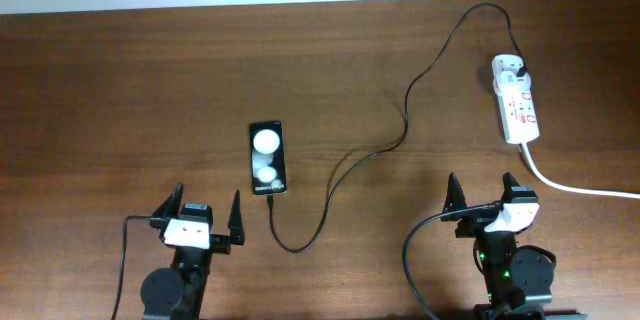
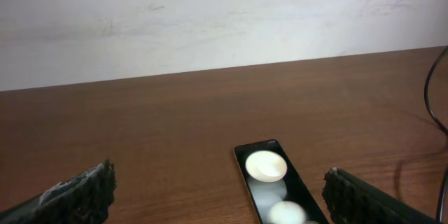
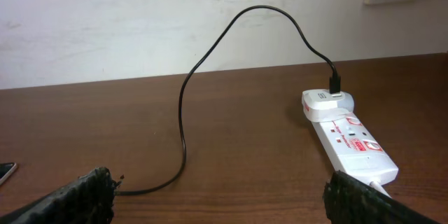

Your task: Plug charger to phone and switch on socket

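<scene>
The black phone (image 1: 268, 159) lies flat mid-table, its screen showing two white spots; it also shows in the left wrist view (image 2: 273, 189). The thin black charger cable (image 1: 405, 110) runs from the white socket strip (image 1: 516, 100) in a loop to the phone's near end; I cannot tell whether its tip is inserted. My left gripper (image 1: 205, 220) is open and empty, just near-left of the phone (image 2: 220, 196). My right gripper (image 1: 483, 198) is open and empty, in front of the socket (image 3: 350, 140), with the cable (image 3: 185, 133) ahead of it (image 3: 220, 199).
A thick white cord (image 1: 570, 185) leaves the socket's near end toward the right edge. A white charger plug (image 3: 334, 84) sits in the strip's far end. A white wall borders the table's far edge (image 1: 300, 5).
</scene>
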